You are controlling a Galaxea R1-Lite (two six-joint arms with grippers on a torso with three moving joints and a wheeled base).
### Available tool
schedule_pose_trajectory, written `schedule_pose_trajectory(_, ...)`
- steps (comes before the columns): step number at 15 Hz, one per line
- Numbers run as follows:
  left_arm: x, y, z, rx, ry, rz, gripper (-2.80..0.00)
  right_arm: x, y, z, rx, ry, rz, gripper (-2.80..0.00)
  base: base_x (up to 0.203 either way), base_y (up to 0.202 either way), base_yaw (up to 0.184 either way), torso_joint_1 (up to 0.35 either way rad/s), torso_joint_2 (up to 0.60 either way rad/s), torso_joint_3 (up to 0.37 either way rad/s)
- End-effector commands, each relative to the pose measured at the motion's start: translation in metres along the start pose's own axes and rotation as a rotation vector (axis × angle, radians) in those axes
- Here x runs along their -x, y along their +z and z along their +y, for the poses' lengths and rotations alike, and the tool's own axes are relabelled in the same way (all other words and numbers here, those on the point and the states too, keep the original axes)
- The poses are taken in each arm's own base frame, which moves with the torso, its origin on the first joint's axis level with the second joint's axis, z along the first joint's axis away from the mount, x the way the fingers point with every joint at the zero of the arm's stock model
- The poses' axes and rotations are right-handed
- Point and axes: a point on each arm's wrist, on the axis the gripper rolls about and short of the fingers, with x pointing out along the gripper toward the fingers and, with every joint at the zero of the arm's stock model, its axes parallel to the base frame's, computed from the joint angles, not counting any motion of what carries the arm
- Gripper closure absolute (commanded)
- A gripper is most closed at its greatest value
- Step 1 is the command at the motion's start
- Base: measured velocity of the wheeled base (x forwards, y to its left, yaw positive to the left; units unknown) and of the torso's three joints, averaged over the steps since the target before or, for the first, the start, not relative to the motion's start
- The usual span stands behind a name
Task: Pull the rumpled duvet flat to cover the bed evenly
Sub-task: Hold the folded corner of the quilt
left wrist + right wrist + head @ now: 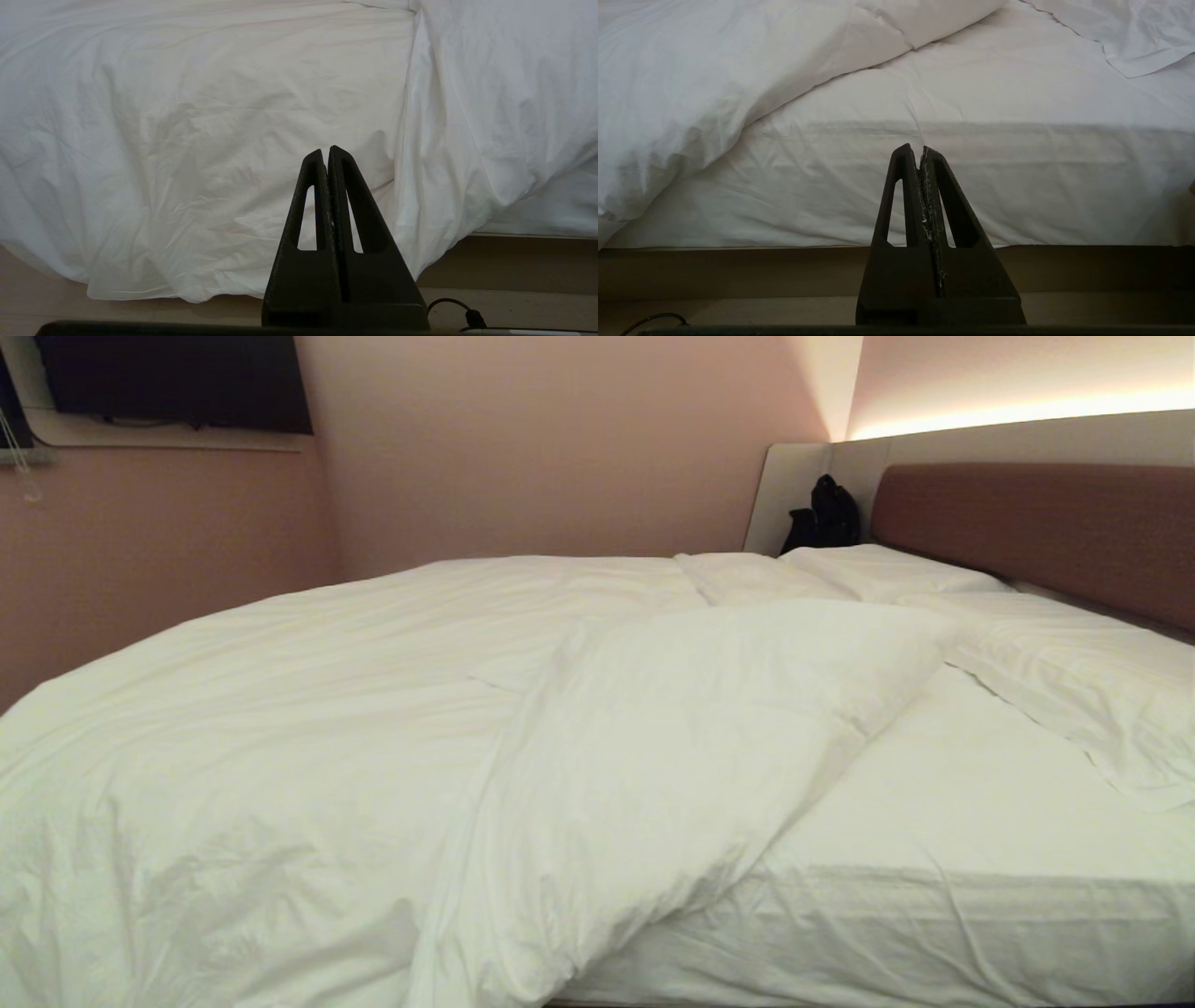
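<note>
**A:** Where did the thick, puffy white duvet (392,747) lie against the two grippers?

**B:** Both sat low at the side of the bed (952,859), pointing at it, and neither touched any cloth. The left gripper (328,150), two black wedge-shaped fingers pressed flat together with nothing between them, faced the part of the duvet that hung over the mattress edge. That drape filled the space ahead of and above its tips and reached down close to the pale floor (42,303). A deep fold ran down just to one side of the tips.

**B:** The right gripper (915,149) was likewise closed and empty. Straight ahead of its tips was the taut white mattress sheet (1017,186), left bare. The duvet was bunched off to the left gripper's side, its folded-back corner sloping up and away over the mattress.

**A:** And from the head?

**B:** The duvet covered the bed's left part, its turned-back flap near the middle. Flat white pillows (1074,681) lay by the brown padded headboard (1036,523).

**A:** Any writing or brand marks?

**B:** None I could read.
</note>
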Motion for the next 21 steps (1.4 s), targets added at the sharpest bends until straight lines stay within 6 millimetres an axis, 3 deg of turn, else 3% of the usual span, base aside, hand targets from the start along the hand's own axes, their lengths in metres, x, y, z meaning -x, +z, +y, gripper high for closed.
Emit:
schedule_pose_trajectory(1, 0.000, 0.000, 0.000, 0.000, 0.000, 0.001, 0.00, 0.001, 0.004, 0.000, 0.003, 0.000, -0.012, 0.00, 0.000, 0.000, 0.000, 0.000, 0.00, 0.000)
schedule_pose_trajectory(4, 0.000, 0.000, 0.000, 0.000, 0.000, 0.001, 0.00, 0.007, 0.015, 0.000, 0.001, 0.009, -0.004, 0.00, 0.000, 0.000, 0.000, 0.000, 0.00, 0.000)
schedule_pose_trajectory(6, 0.000, 0.000, 0.000, 0.000, 0.002, 0.001, 0.00, 0.022, 0.045, 0.002, -0.002, 0.051, -0.035, 0.00, 0.000, 0.000, 0.000, 0.000, 0.00, 0.000)
schedule_pose_trajectory(7, 0.000, 0.000, 0.000, 0.000, 0.001, 0.001, 0.00, 0.026, 0.050, 0.002, -0.003, 0.069, -0.017, 0.00, 0.000, 0.000, 0.000, 0.000, 0.00, 0.000)
schedule_pose_trajectory(10, 0.000, 0.000, 0.000, 0.000, 0.000, 0.001, 0.00, 0.018, 0.085, 0.004, -0.020, 0.102, 0.022, 0.00, 0.000, 0.000, 0.000, 0.000, 0.00, 0.000)
schedule_pose_trajectory(12, 0.000, 0.000, 0.000, 0.000, 0.000, 0.001, 0.00, 0.001, 0.112, 0.006, -0.058, 0.153, 0.069, 0.00, 0.000, 0.000, 0.000, 0.000, 0.00, 0.000)
schedule_pose_trajectory(16, 0.000, 0.000, 0.000, 0.000, 0.000, 0.001, 0.00, -0.071, 0.165, 0.011, -0.147, 0.244, 0.189, 0.00, 0.000, 0.000, 0.000, 0.000, 0.00, 0.000)
schedule_pose_trajectory(18, 0.000, 0.000, 0.000, 0.000, 0.000, 0.001, 0.00, -0.130, 0.187, 0.014, -0.200, 0.265, 0.267, 0.00, 0.000, 0.000, 0.000, 0.000, 0.00, 0.000)
schedule_pose_trajectory(21, 0.000, 0.000, 0.000, 0.000, 0.000, 0.001, 0.00, -0.235, 0.206, 0.024, -0.259, 0.293, 0.363, 0.00, 0.000, 0.000, 0.000, 0.000, 0.00, 0.000)
